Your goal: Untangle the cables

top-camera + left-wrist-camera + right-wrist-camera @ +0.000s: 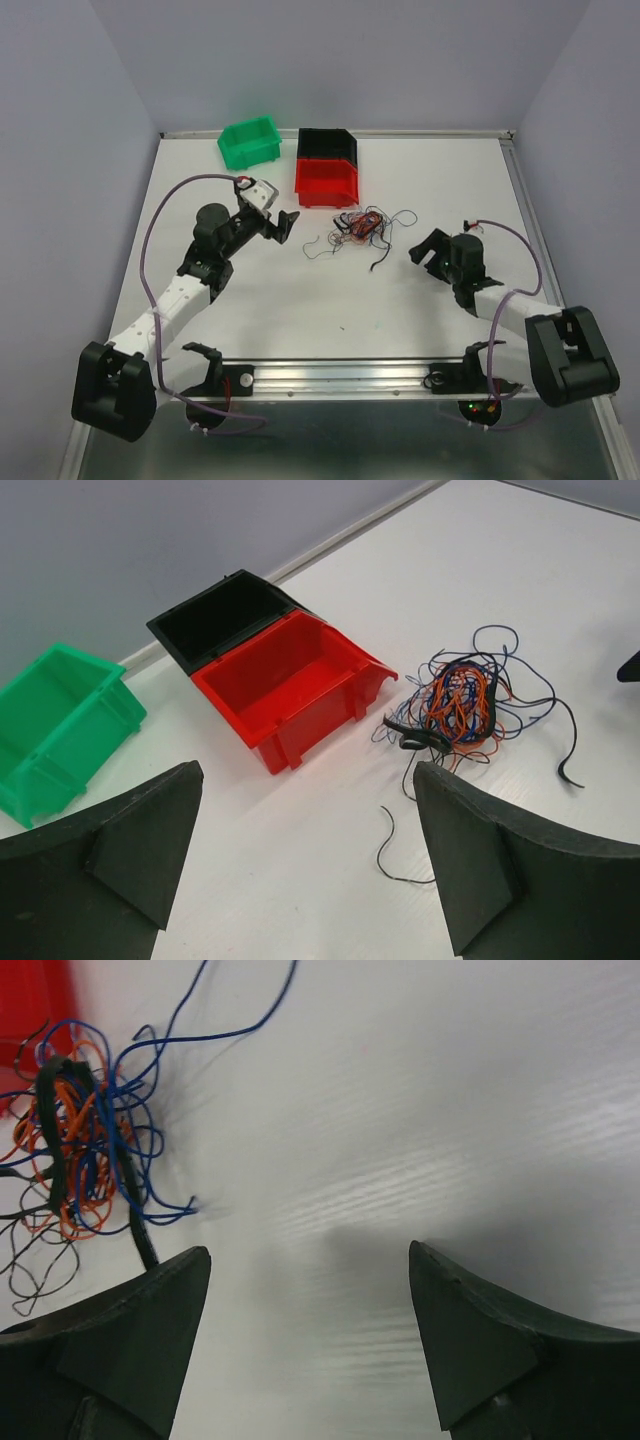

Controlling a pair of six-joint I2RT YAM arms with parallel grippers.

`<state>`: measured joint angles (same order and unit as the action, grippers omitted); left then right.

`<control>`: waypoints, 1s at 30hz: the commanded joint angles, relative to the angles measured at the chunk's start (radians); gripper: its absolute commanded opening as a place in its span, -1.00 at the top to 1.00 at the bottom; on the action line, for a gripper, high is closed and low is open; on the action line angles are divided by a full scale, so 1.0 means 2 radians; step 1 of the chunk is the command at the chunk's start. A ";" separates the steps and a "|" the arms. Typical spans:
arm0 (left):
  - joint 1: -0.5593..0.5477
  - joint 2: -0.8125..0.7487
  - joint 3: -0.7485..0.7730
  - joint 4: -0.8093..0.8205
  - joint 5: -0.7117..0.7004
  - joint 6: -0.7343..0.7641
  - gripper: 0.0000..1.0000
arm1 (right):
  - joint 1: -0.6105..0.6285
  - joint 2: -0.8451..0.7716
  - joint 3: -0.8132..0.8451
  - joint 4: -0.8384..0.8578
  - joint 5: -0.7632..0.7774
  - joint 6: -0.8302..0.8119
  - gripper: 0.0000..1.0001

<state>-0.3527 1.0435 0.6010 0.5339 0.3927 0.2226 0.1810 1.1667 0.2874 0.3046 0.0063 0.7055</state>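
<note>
The cables (360,228) lie in one knotted heap on the worktop (330,310), at six o'clock from the red bin (326,180). The left end effector (305,780) at the heap's nine o'clock and the right end effector (310,1255) at three both gape empty; seemingly all the untangling remains.
</note>
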 commanded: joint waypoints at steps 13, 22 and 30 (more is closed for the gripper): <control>-0.004 0.029 0.045 -0.005 0.008 0.018 -0.98 | 0.103 0.193 0.135 0.178 -0.009 -0.031 -0.61; -0.043 0.076 0.064 -0.032 -0.017 0.047 -0.98 | 0.131 0.236 0.179 0.148 0.030 -0.051 0.43; -0.100 0.194 0.126 -0.052 -0.045 0.066 -0.98 | 0.160 0.128 0.136 0.145 0.053 -0.064 0.72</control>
<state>-0.5377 1.3434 0.7391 0.4435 0.3328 0.3313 0.4904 1.5017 0.5949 0.5495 0.0761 0.6052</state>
